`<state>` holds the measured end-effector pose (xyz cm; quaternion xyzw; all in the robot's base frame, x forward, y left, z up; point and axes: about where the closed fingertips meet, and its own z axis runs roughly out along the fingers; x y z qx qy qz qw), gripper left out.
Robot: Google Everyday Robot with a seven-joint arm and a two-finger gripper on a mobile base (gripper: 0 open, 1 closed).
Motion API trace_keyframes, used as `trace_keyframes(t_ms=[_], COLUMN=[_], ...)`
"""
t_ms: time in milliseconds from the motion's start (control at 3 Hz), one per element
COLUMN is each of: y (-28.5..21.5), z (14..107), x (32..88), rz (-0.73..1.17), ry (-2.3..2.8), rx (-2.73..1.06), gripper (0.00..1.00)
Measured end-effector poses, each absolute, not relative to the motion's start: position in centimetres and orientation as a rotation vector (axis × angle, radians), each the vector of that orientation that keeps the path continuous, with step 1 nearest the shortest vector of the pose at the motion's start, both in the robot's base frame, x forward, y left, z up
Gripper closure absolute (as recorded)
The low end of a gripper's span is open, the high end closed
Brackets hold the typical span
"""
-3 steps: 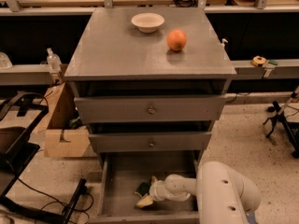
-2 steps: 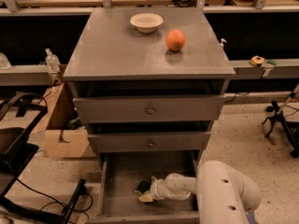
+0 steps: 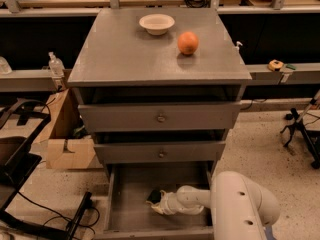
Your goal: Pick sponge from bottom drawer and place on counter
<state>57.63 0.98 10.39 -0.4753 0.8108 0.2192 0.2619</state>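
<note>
We see the gripper point(image 3: 161, 205) low inside the open bottom drawer point(image 3: 129, 199), touching the sponge point(image 3: 154, 196) on the drawer floor, cannot tell if it's clenched, and we judge the sponge light, soft, squashy, best pinched across its thin sides

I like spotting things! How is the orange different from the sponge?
The orange is round and bright; the sponge is flat and dark. The orange sits up on the counter; the sponge lies down in the open bottom drawer, with the gripper right at it. Both are small.
</note>
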Motion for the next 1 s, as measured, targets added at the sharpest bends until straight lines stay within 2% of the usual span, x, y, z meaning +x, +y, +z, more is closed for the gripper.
trace_keyframes(t_ms=[333, 1000], y=[0.99, 0.99], z=[10.39, 10.39], x=[57.63, 57.63], rz=[0.593, 0.593], ry=[2.194, 2.194], rx=[-1.286, -1.286], gripper=[1.00, 1.00])
